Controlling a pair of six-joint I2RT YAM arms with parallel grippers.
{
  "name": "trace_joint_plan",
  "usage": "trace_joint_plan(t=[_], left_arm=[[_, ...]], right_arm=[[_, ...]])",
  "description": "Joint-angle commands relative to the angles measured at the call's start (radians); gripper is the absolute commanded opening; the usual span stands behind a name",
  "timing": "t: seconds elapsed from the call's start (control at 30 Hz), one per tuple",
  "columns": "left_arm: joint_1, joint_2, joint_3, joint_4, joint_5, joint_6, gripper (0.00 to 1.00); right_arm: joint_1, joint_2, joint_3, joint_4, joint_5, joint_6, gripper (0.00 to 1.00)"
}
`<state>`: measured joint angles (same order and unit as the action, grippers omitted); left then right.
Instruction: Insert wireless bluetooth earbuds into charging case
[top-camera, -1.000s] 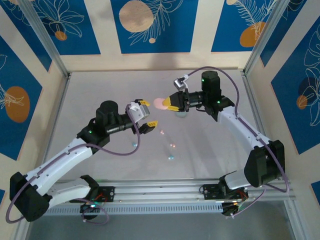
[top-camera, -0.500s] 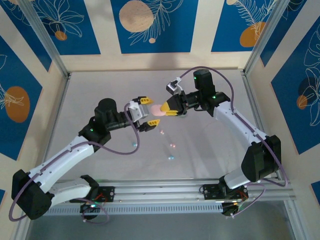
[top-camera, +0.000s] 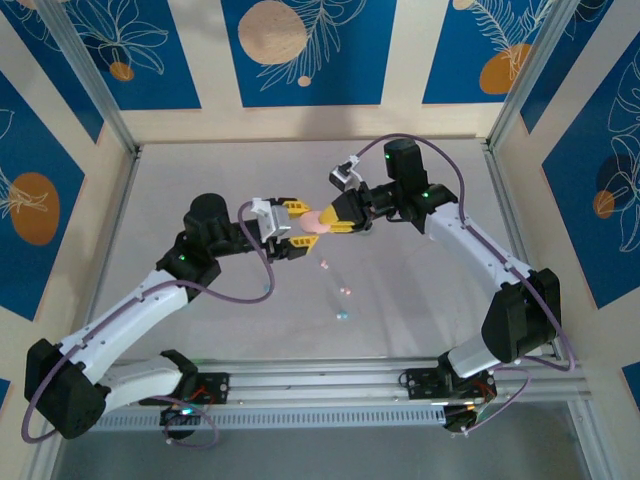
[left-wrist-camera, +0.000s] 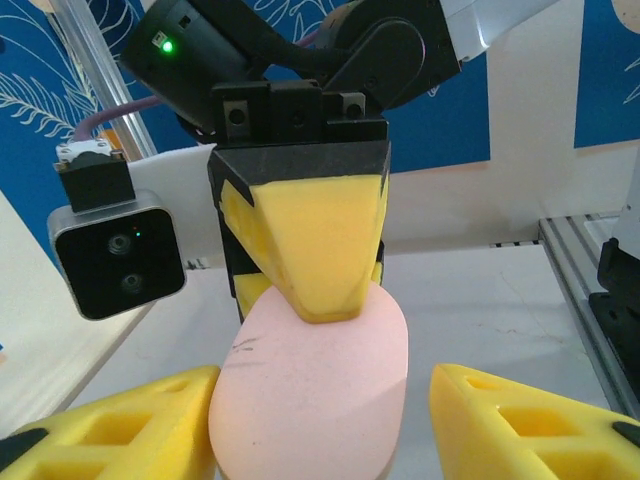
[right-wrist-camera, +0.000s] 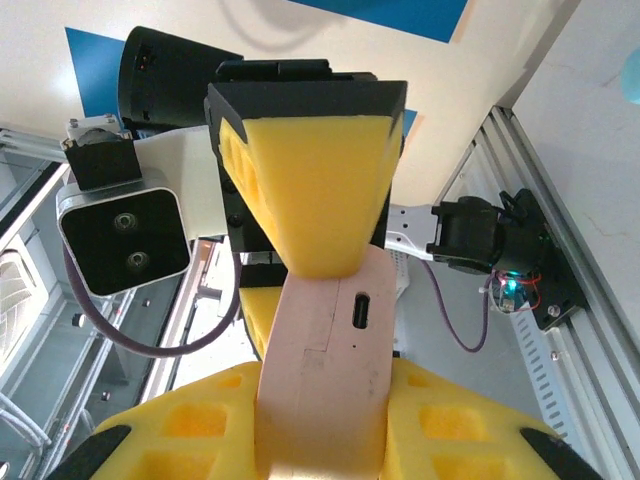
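Right gripper (top-camera: 330, 221) was clamped on the pink charging case (top-camera: 311, 221), with the case pinched between the yellow pads of its jaws. The case hung in the air over the middle of the worktop (top-camera: 420, 300), clear of the surface, with its long axis pointing toward the left arm.

Left gripper (top-camera: 301, 225) met it head-on from the other side. Its jaws stood partly apart and straddled the free end of the case. In the left wrist view, one yellow finger (left-wrist-camera: 130, 420) sat right against the case edge. The other finger (left-wrist-camera: 520, 420) was off it with a visible gap. So the left side had no firm grip, and the hold was the right gripper's.

In the right wrist view, the charging port (right-wrist-camera: 360, 310) on the case's narrow side faced the camera, and a thin seam ran across the shell just below it. Could not tell whether the lid was open or closed.

Earbuds (top-camera: 345, 292) lay loose on the worktop, nearer the case than the arm bases. They showed as four tiny specks, scattered and apart from each other, none touching either gripper or the case. One sat just beside the left arm's purple cable (top-camera: 235, 300); three sat toward the centre. They were too small to call colours reliably.

The right arm's wrist camera (left-wrist-camera: 118, 250) showed beside its jaws in the left wrist view.
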<state>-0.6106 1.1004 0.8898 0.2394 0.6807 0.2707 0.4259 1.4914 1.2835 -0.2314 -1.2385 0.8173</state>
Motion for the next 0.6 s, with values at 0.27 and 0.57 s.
trace_joint_plan(t=[0.27,0.57], left_arm=[[0.008,-0.040,-0.013,0.044,-0.034,-0.009,0.29],[0.006,-0.037,0.094,-0.251,-0.050,-0.015,0.23]], right_arm=[[0.012,0.000,0.008,0.011,0.034,0.039,0.30],[0.024,-0.094,0.069,-0.313,0.430,-0.106,0.52]])
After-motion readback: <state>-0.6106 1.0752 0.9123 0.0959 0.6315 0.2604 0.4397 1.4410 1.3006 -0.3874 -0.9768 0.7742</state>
